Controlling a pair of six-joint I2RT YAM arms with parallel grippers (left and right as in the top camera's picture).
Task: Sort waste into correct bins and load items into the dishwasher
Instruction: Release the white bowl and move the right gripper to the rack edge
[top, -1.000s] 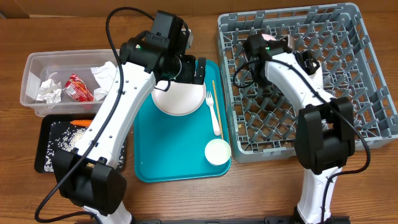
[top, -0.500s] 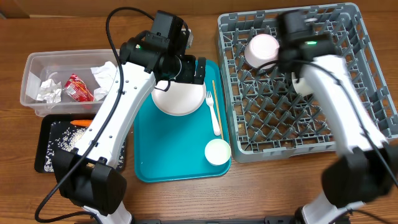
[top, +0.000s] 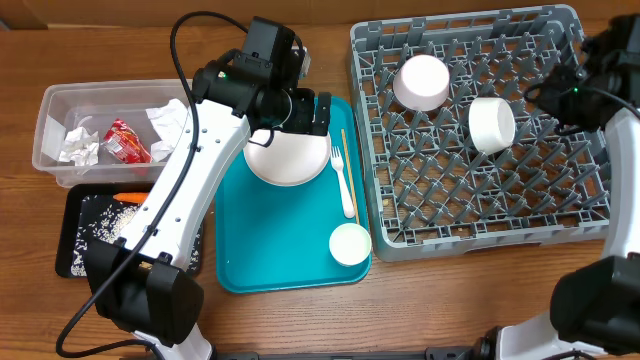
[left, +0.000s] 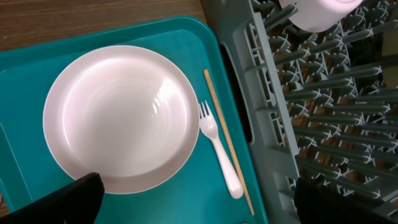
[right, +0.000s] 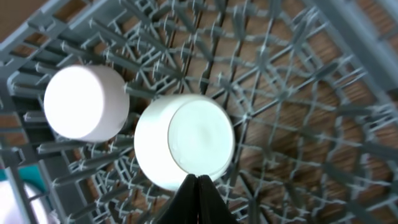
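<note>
The white plate (top: 285, 162) lay flat at the far end of the teal tray (top: 270, 240), not yet loaded; the white fork (top: 346, 185) and the thin wooden stick (top: 349, 170) lay side by side just beside its rim on the rack side, and the small white cup (top: 350, 244) sat at the tray's near corner. The left gripper (top: 298, 118) hung directly over the plate with its jaws spread wide and nothing in them; the plate looked to be the next thing to lift. A flat plate gives little to bite on, so I would come down on the rim away from the fork, slip one finger under the lip and pinch the edge rather than the face; then lift slowly, since a plate held by its edge may swing. It should go upright between pegs in a free row of the grey dish rack (top: 470, 243), clear of the pale-pink bowl (top: 421, 82) and the white bowl (top: 492, 124) already resting there. The right gripper (right: 198, 183) was over the empty pegs to the right of the white bowl, pinched fully together and holding nothing. The napkins (top: 75, 145) and the red wrapper (top: 127, 141) lay in the clear tub (top: 100, 88); the carrot (top: 130, 197) and the crumbs (top: 100, 225) lay in the black tray (top: 72, 205).
</note>
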